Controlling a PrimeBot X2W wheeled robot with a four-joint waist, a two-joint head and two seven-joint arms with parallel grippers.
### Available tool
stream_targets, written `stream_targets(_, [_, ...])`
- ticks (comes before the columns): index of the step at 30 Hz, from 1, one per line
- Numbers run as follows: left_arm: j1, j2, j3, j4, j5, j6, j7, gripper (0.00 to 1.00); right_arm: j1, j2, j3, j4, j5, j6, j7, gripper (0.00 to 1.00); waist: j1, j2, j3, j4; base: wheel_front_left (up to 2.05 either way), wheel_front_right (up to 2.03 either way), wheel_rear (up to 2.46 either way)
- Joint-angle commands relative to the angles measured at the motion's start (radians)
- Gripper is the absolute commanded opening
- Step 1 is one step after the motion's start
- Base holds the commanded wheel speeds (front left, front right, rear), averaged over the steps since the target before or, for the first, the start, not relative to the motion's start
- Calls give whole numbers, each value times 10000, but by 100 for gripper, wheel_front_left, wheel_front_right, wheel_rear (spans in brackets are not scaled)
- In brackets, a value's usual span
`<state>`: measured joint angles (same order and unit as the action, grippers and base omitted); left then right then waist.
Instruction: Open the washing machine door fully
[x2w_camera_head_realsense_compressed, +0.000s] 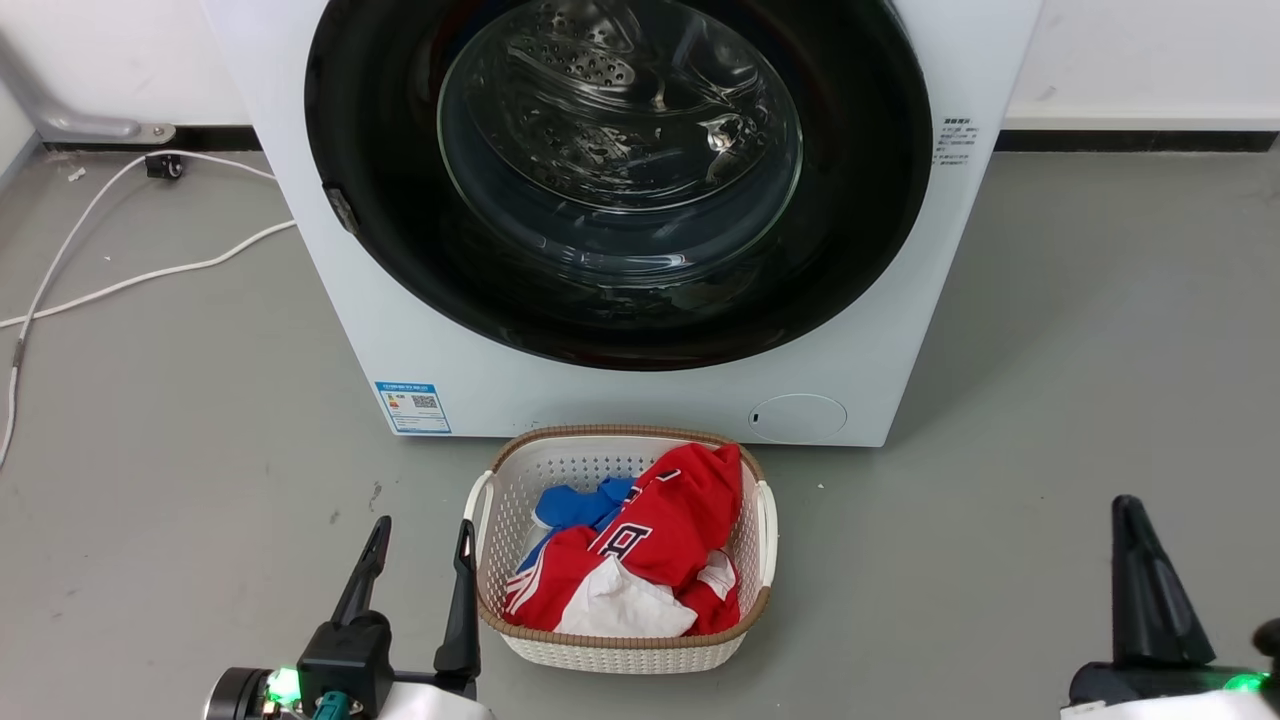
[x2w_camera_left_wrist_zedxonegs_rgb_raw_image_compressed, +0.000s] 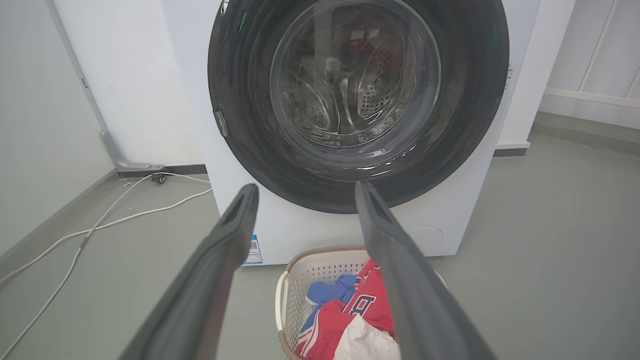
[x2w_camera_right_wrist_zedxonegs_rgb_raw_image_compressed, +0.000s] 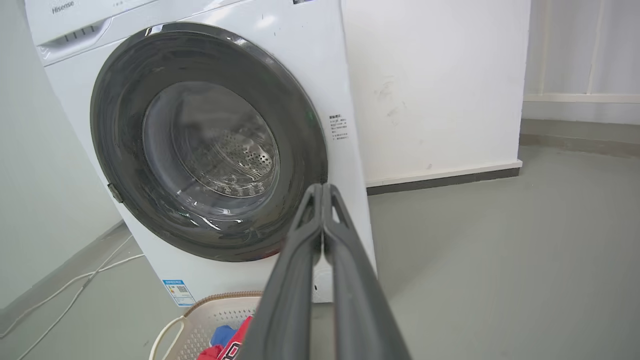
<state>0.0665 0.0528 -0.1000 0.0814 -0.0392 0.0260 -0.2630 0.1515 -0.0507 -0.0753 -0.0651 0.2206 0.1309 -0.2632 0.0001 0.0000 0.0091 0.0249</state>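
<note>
Left tool (x2w_camera_head_realsense_compressed: 425, 523) is spread open and empty, low left. The small tab (x2w_camera_head_realsense_compressed: 340, 210) on the left rim of the washing machine door (x2w_camera_head_realsense_compressed: 620, 170) looks like the catch. Door is shut flush on the washing machine (x2w_camera_head_realsense_compressed: 600, 400), so I'd hook there and pull outward, clearing the laundry basket (x2w_camera_head_realsense_compressed: 620, 436). Right tool (x2w_camera_head_realsense_compressed: 1128, 505) is pinched closed and empty.

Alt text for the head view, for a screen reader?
A white washer stands with its round black door shut; a basket of red, blue and white clothes sits on the grey floor before it. The open left gripper is at lower left, the right gripper at lower right, both short of the door.
</note>
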Motion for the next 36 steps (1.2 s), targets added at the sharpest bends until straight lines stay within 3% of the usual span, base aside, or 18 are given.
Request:
stream_targets(1, [65,-6,23,16,22,-35,-28,100,-145,10,-54,-107,659,-3,-24,0,-1,0,0,-6,0,0,0])
stream_targets(6, [62,-13,40,33,16,-51,-28,100,-266,7,-350,-133,3827,-3,-24,0,-1,0,-6,-23,0,0,0])
stream_targets(12, [64,-16,24,82,38,-86,-28,100,-362,10,-81,409,9269,-1,-22,0,-1,0,-27,-32,0,0,0])
stream_targets(17, [74,-19,36,104,41,-91,-28,100,-103,8,329,87,11922,-1,11,0,-1,0,-33,-27,0,0,0])
stream_targets(20, [98,-20,46,105,36,-96,-28,100,31,-107,355,-332,13327,0,695,0,-1,0,-33,-37,0,0,0])
stream_targets(25, [74,-21,34,96,55,-111,-28,100,221,-165,-102,-673,14602,0,1862,0,-1,0,-6,-13,0,0,0])
stream_targets(36, [-82,-22,12,-9,75,-18,-28,100,-366,-89,-801,-236,14301,0,2769,0,-1,0,251,78,0,0,0])
